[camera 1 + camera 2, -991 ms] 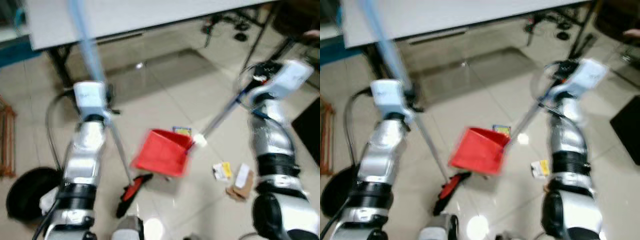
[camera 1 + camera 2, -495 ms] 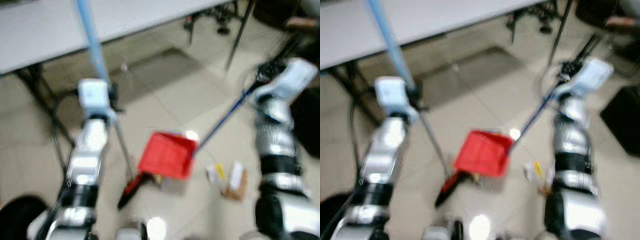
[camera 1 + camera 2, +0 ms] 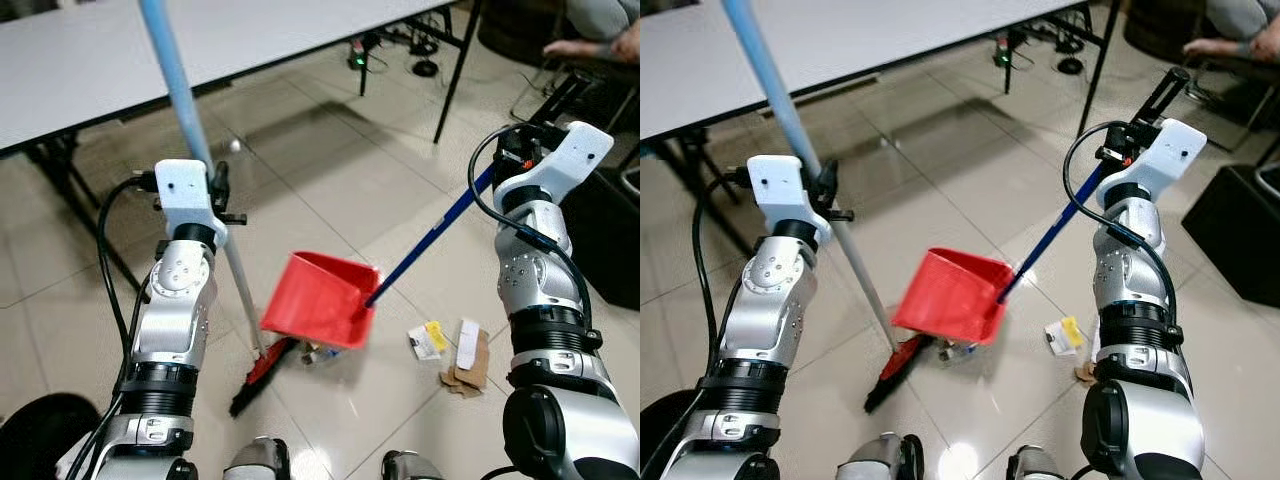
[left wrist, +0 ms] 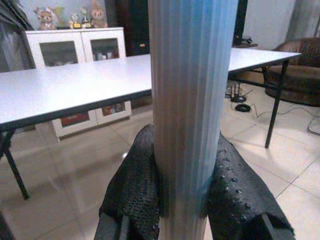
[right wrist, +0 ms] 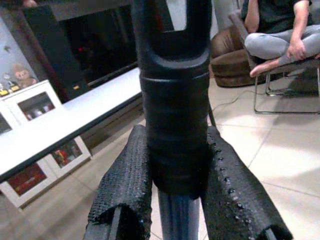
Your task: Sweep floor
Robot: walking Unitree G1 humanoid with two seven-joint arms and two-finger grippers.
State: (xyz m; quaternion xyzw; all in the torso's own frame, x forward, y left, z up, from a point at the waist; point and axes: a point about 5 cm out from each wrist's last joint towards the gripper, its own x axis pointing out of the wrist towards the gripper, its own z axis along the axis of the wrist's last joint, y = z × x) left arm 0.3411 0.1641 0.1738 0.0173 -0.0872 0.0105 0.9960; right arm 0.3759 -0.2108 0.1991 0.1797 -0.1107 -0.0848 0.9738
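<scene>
gripping broom point(image 3: 205, 190) left, red dustpan point(image 3: 318, 299) right, litter point(image 3: 455, 350) beside

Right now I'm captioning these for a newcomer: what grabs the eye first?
The red dustpan hangs mid-frame just above the tiles, its blue handle gripped by the right gripper. Beside it, the left gripper clamps the pale blue broom pole, the broom head on the floor. Paper and cardboard litter lies to the dustpan's right.
</scene>
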